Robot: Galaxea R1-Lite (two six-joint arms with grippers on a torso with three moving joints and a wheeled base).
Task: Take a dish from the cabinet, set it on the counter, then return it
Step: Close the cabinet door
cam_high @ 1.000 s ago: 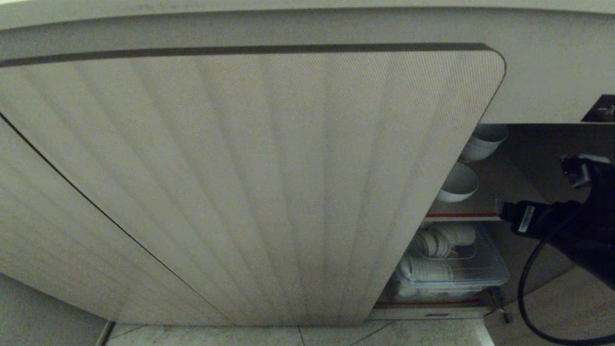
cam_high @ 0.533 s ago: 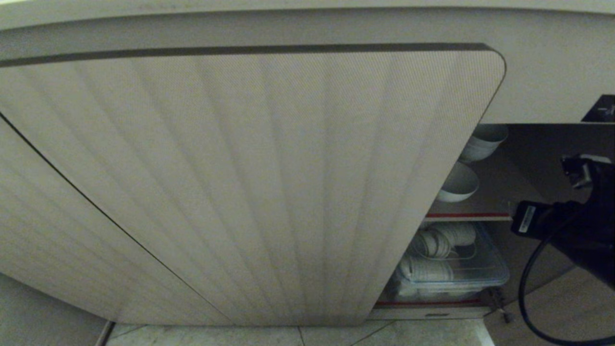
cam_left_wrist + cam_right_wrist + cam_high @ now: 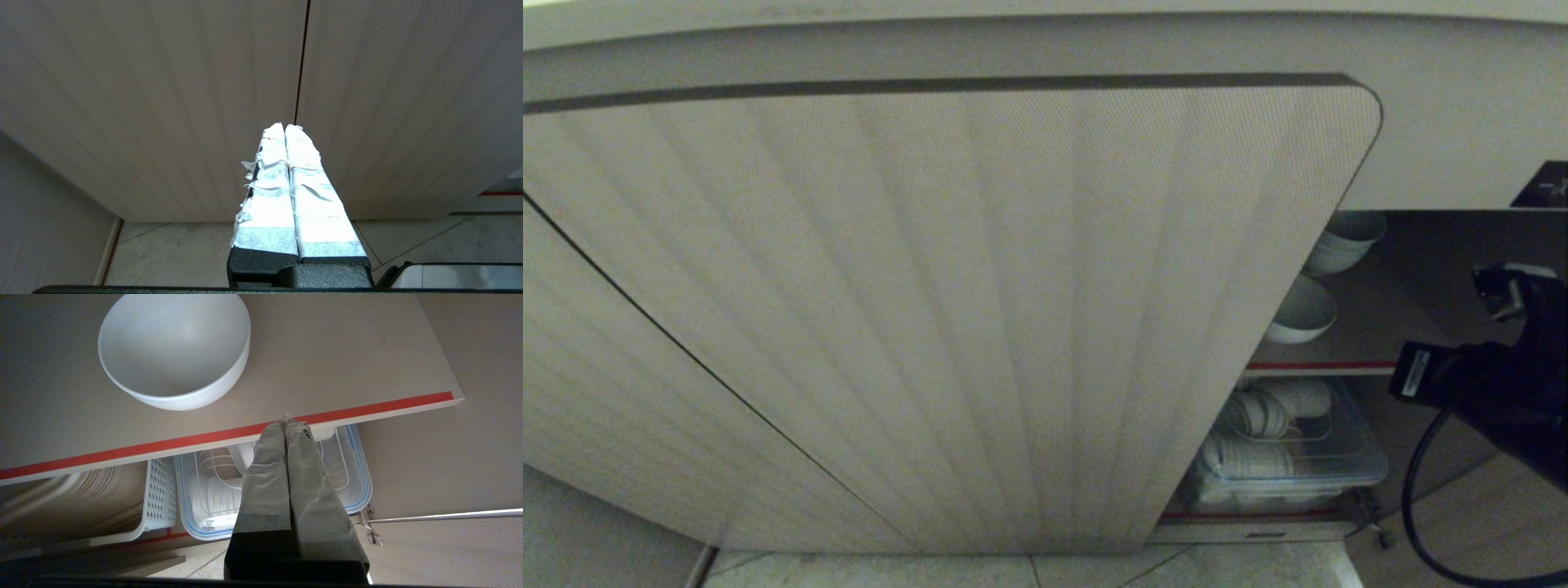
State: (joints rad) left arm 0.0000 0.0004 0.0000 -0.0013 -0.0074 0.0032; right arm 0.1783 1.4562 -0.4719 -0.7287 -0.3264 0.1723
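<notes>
On my far left, the left gripper (image 3: 284, 127) hangs parked in front of the ribbed cabinet (image 3: 947, 310) doors, its taped fingers (image 3: 265, 196) pressed flat together and holding nothing; pale floor tiles (image 3: 175, 253) lie below it. In the head view the closed beige door fills most of my screen, with the counter (image 3: 1045, 8) as a pale band along the top edge. Moving right, I see into the open part of the cabinet: a stack of white bowls (image 3: 1343, 241) sits at the back of the inner shelf (image 3: 327, 355), and the dish (image 3: 1300, 310) stands upright nearer the red front edge, by itself. Under the shelf there is a clear lidded container (image 3: 1307, 465) with white crockery inside, and the right wrist view shows a perforated white basket (image 3: 157, 494) beside it. Furthest right, the right gripper (image 3: 287, 418) hangs just in front of the shelf's red edge, its taped fingers (image 3: 265, 469) pressed together on nothing, clear of the dish. A black cable (image 3: 1417, 498) loops down from that arm.
</notes>
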